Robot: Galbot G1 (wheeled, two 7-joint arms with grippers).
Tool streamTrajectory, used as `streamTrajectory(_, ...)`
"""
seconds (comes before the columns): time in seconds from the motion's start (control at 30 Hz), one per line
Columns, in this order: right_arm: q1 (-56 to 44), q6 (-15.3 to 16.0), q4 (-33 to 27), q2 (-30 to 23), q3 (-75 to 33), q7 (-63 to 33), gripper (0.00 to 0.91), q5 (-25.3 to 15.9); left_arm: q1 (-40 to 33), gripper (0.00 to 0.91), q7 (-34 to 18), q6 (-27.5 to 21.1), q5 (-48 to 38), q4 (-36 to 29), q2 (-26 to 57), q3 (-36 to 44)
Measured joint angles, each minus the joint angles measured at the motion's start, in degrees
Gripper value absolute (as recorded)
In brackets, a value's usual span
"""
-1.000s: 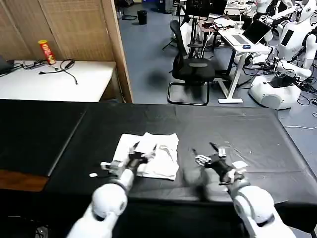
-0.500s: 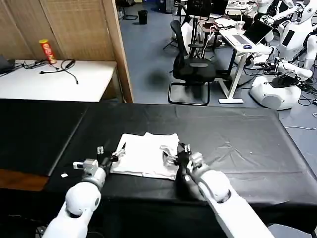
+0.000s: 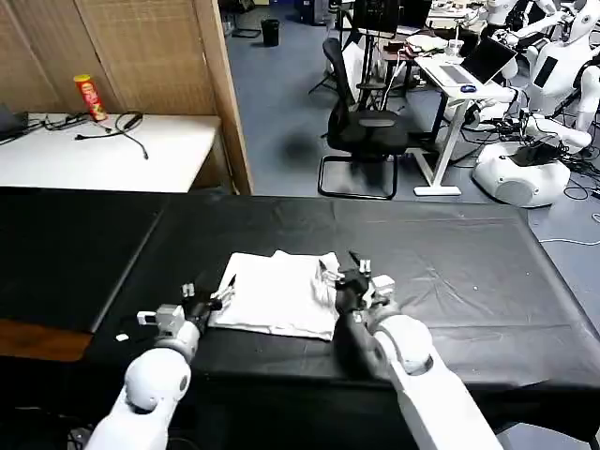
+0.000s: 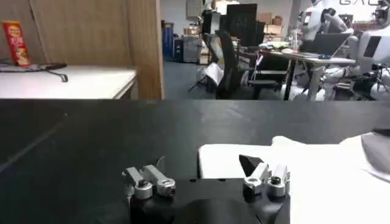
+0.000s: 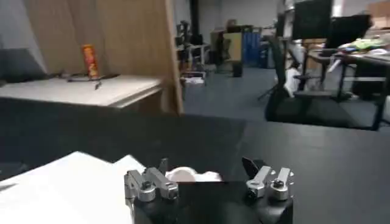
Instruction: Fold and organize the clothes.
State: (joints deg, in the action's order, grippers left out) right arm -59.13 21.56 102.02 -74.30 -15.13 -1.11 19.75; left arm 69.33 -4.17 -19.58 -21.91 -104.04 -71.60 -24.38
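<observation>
The clothes are one white T-shirt (image 3: 279,295), folded into a flat rectangle on the black table (image 3: 459,272); no lettering shows. My left gripper (image 3: 210,291) sits low at the shirt's left edge, open. In the left wrist view that gripper (image 4: 204,173) straddles the left edge of the shirt (image 4: 317,176). At the shirt's right edge my right gripper (image 3: 341,270) is open too. The right wrist view has this gripper (image 5: 207,173) with a small raised fold of the shirt (image 5: 73,182) between its fingers (image 5: 149,181), nothing pinched.
A white side table (image 3: 112,155) with a red can (image 3: 89,97) and cables stands at the back left, next to a wooden partition (image 3: 217,84). An office chair (image 3: 364,131), desks and other robots (image 3: 525,159) stand beyond the table's far edge.
My right gripper swung in from the table's right part to the shirt's right edge. The left gripper pulled back off the shirt to its left edge. The shirt stayed put.
</observation>
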Motion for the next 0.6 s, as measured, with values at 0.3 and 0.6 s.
streamTrajectory(0.3,-6.2,-0.3,7.6,2.7,-6.2,1.2,0.878,1.8,-0.7,0.273,1.3,-0.9,-7.8,1.8,-1.3,-1.1)
streamTrajectory(0.6,-9.3,-2.0,12.3,3.7,-8.2,1.8,0.878,2.4,-1.7,0.000,2.4,-2.7,-17.9,4.0,-2.3,-2.4)
